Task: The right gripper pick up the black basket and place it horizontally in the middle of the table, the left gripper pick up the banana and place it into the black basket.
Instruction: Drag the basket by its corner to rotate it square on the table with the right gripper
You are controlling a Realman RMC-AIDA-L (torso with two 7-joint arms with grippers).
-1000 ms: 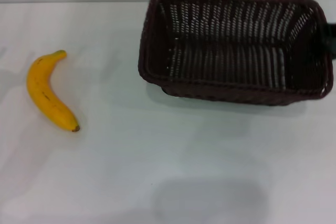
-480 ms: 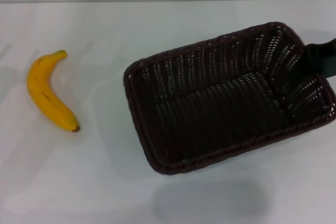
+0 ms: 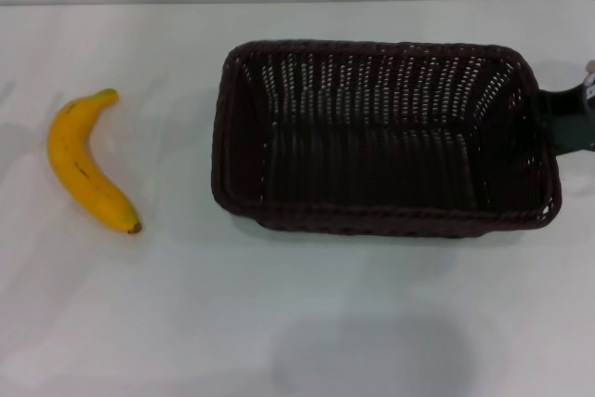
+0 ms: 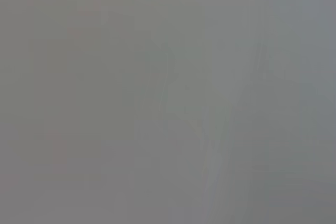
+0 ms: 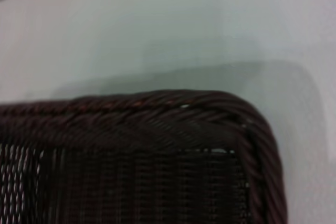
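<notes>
A: Where is the black basket (image 3: 386, 137)?

B: In the head view it lies lengthwise across the table (image 3: 279, 323), right of centre, long sides running left to right, opening up. Nothing is inside it. Its near side looks slightly raised, with a shadow beneath, though I cannot tell whether it rests fully on the surface.

A: And the right gripper (image 3: 569, 120)?

B: At the basket's right end, a dark shape touching the short rim at the edge of the head view. It clamps the rim.

A: What does the right wrist view give?

B: A rounded corner of the black basket (image 5: 157, 145), its braided rim and openwork wall, with the pale table (image 5: 157, 24) beyond. No fingers there.

A: The banana (image 3: 85, 163)?

B: On the table at the left, well apart from the basket, curved, greenish stem toward the far side, dark tip toward the near side.

A: The left gripper?

B: Not visible. The left wrist view is a flat grey blur.

A: Any writing, labels, brands?

B: None that I can read on anything.
</notes>
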